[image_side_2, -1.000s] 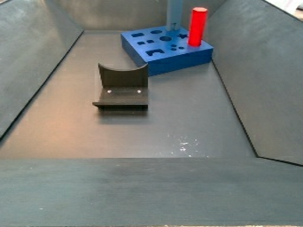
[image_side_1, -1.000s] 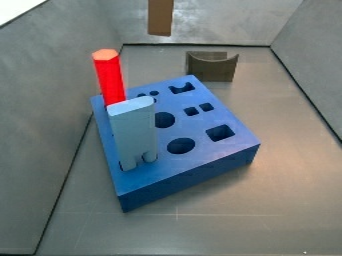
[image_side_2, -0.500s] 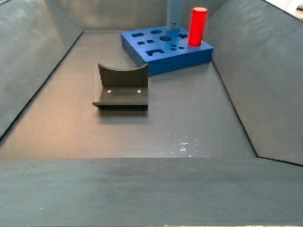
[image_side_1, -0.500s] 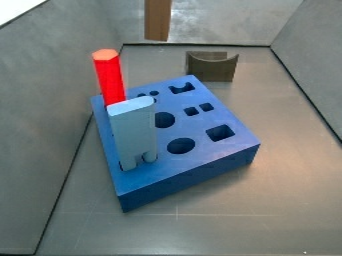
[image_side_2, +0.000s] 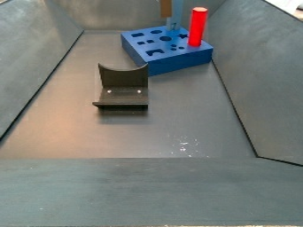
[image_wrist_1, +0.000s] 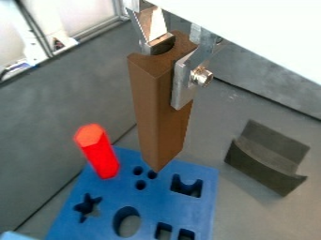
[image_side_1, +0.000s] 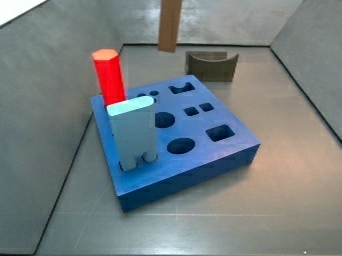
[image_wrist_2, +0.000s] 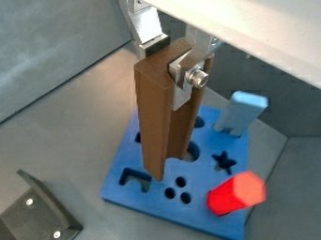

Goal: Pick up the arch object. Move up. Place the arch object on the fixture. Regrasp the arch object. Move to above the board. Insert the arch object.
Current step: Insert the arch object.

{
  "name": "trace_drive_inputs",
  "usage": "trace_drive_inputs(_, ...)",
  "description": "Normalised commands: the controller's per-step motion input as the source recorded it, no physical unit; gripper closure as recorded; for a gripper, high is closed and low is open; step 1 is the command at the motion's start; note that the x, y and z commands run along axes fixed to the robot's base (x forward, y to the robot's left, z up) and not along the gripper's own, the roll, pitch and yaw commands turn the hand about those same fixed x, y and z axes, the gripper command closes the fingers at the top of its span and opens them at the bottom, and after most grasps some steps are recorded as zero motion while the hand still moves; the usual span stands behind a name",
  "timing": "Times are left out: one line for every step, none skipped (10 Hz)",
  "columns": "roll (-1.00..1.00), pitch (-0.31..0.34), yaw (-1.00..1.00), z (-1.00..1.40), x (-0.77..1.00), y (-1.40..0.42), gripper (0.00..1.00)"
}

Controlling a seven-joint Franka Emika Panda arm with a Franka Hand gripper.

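Over the last second the arch object [image_side_1: 170, 25] has shifted sideways and come lower in a side view: its lower end was well above the fixture's [image_side_1: 211, 65] top edge before, and now hangs further down, nearer the board's [image_side_1: 214, 150] far side. In a side view the bar [image_side_2: 166, 15] now shows at the top edge, above the board [image_side_2: 154, 55] beside the red cylinder [image_side_2: 198, 27] (earlier it was out of that picture entirely). The end effector [image_wrist_1: 172, 56], clamped on the bar's upper end [image_wrist_1: 160, 112] in both wrist views, has carried it there; it hangs upright over the board [image_wrist_2: 189, 192].
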Motion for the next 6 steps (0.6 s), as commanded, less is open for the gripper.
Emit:
trace_drive_inputs(0.04,0.0,0.03,-0.15,-0.03,-0.11,1.0)
trace_drive_inputs(-0.05,-0.031,-0.83,-0.13,0.18,0.08,1.0)
trace_drive_inputs(0.0,-0.066,-1.0,-0.22,0.0,0.0,1.0)
trace_drive_inputs(0.0,-0.066,-1.0,-0.21,0.0,0.0,1.0)
trace_drive_inputs(0.0,-0.076,-1.0,-0.19,0.0,0.0,1.0)
trace_drive_inputs(-0.04,-0.16,-0.98,-0.07,0.0,0.0,1.0)
